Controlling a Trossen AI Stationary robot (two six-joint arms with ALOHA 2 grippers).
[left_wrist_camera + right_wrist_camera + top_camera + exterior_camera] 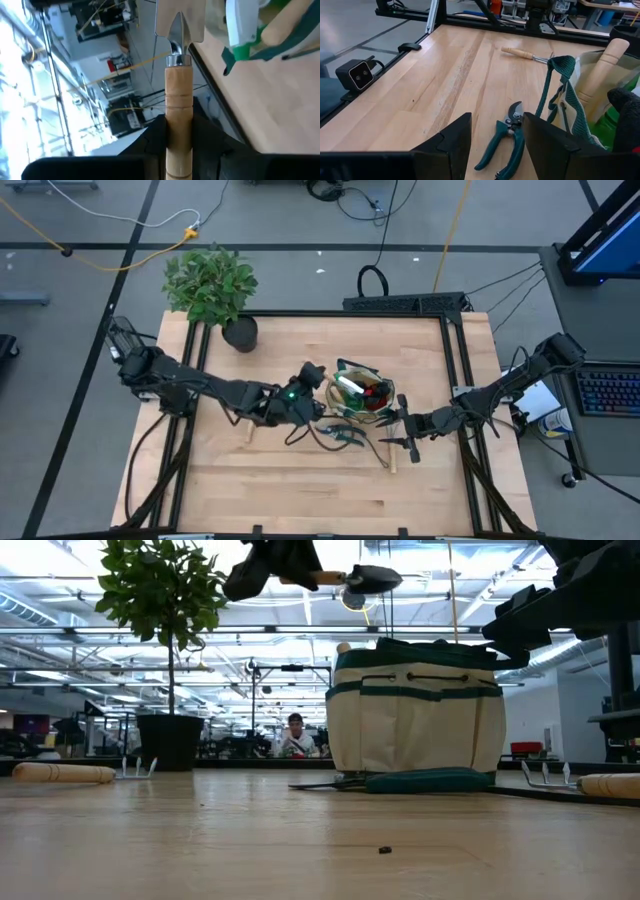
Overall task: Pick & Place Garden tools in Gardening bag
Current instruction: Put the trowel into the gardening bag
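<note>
Left wrist view cuts off the trowel (179,95) blade; the left end effector (179,145) clamps its handle, blade toward the bag (362,390). Right end effector (492,145) apart.

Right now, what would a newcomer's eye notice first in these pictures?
The left pincer holds a wooden-handled trowel in the air above the gardening bag at mid-table. Pruning shears lie on the wood beside the bag, before the open right pincer. A potted plant stands at the far-left corner.

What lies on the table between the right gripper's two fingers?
The pruning shears lie on the wood between the open right gripper fingers, seen in the right wrist view.
</note>
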